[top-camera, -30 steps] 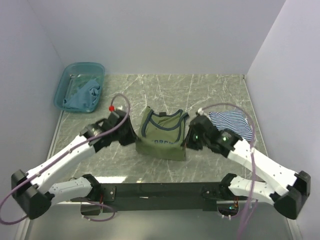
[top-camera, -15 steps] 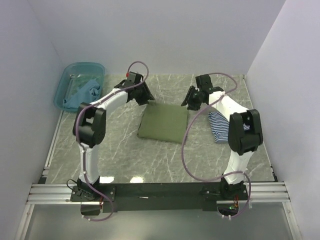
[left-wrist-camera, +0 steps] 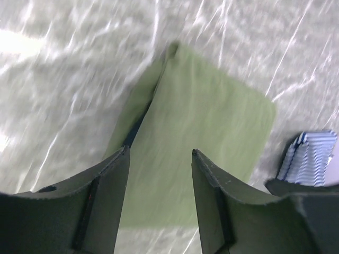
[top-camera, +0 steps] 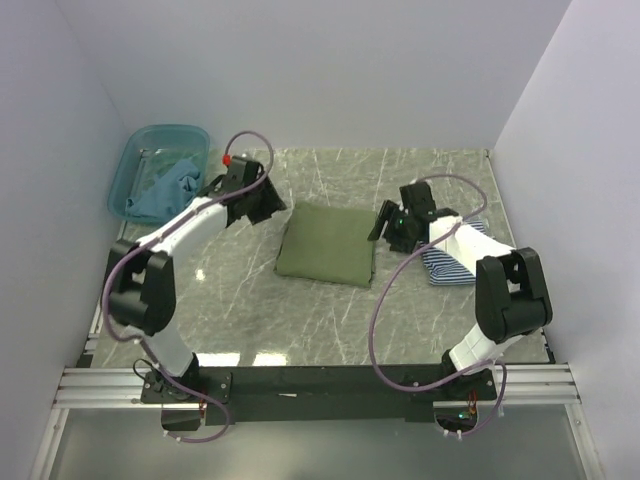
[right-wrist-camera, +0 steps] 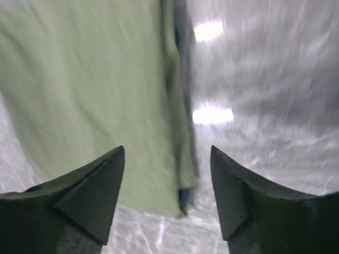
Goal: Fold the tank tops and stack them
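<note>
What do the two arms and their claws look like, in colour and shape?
The left arm and right arm have white links and black joints. A thin mauve cable loops along each. The left one has a small red fitting near its wrist. The left claw and right claw each have two dark wedge-shaped fingers.

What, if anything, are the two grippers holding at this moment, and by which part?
Nothing. The left gripper and right gripper both stand open beside the folded olive tank top, no cloth between their fingers.
</note>
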`<state>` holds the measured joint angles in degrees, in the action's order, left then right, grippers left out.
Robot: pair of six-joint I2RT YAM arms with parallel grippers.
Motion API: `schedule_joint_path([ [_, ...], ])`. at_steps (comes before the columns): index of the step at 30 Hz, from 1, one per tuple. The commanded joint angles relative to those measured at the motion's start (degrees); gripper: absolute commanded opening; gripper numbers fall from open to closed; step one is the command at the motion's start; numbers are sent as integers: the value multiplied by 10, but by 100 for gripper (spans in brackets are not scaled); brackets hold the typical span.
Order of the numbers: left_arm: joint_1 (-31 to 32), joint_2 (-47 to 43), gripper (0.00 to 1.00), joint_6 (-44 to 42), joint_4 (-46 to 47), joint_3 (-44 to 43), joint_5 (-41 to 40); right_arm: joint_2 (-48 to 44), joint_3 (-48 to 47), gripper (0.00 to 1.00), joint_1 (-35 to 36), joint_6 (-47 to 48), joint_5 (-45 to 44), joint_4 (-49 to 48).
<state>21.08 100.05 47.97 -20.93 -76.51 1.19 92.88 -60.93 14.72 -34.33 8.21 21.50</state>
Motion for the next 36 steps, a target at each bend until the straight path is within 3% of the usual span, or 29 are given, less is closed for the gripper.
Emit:
schedule_joint_path([
  [1, 10, -46, 56, 5, 28, 66, -2, -18, 54, 75, 7, 10, 38, -69],
  [7, 31, -32, 55, -2, 37, 122, -10, 40, 62, 76, 12, 0, 73, -129],
  [15, 43, -11, 45, 20, 48, 184, -58, 71, 92, 70, 51, -35, 59, -167],
  [18, 48, 1, 37, 27, 58, 202, -50, 94, 95, 63, 61, -50, 60, -183],
  [22, 74, 14, 30, 31, 70, 213, -44, 111, 89, 44, 70, -62, 57, -189],
  [24, 84, 17, 28, 34, 70, 213, -42, 107, 81, 31, 69, -58, 37, -172],
  [25, 87, 16, 28, 35, 71, 213, -33, 106, 68, 18, 69, -46, 27, -160],
  [28, 98, -4, 29, 31, 58, 212, -35, 85, 38, 0, 71, -16, -28, -83],
  [31, 95, -41, 41, 17, 33, 204, -55, 62, 15, 0, 72, 12, -77, -28],
  [36, 85, -121, 48, 1, -13, 198, -55, 36, -41, 0, 80, 64, -165, 57],
])
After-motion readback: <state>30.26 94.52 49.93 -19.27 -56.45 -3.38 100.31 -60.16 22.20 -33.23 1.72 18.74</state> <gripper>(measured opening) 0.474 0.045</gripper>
